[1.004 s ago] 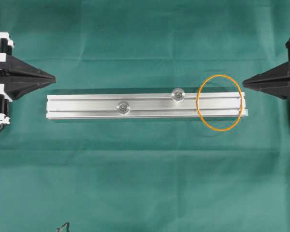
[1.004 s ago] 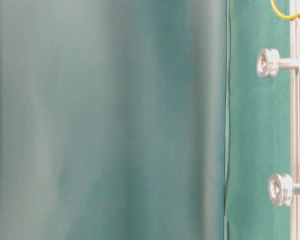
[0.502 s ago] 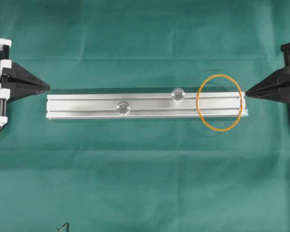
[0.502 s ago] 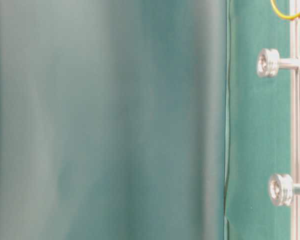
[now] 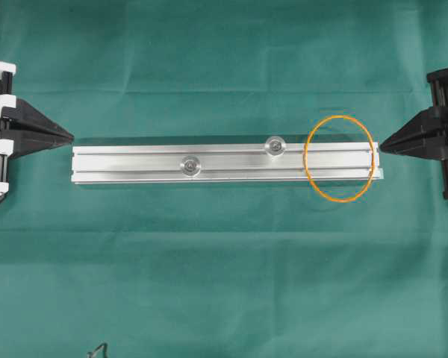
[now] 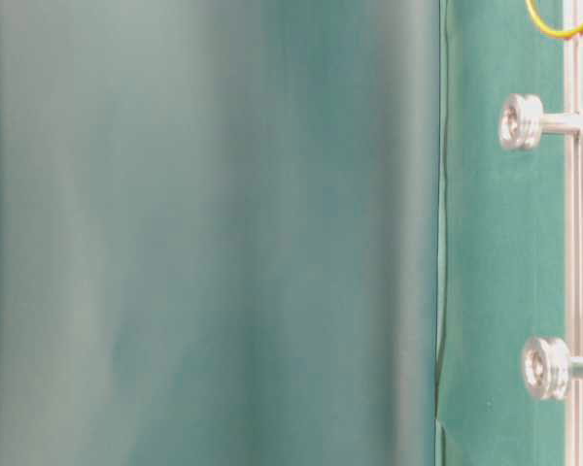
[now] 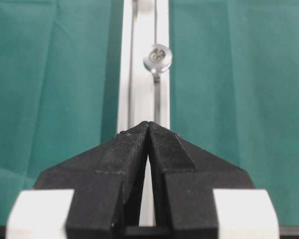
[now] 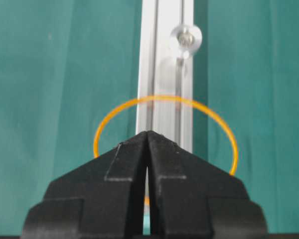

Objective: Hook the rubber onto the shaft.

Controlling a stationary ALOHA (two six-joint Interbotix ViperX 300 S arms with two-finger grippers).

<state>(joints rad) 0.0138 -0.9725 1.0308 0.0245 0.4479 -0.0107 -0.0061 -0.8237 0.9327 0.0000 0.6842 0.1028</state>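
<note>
An orange rubber band (image 5: 340, 158) lies flat across the right end of an aluminium rail (image 5: 134, 164) on green cloth (image 5: 224, 283), well apart from the two upright shafts (image 5: 274, 145). The left gripper (image 5: 69, 137) and right gripper (image 5: 382, 145), both with jaws pressed together and empty, sit just off opposite rail ends. The thin band hugging metal could slip a pinch or snag the rail's edge. Open cloth surrounds the rail.
</note>
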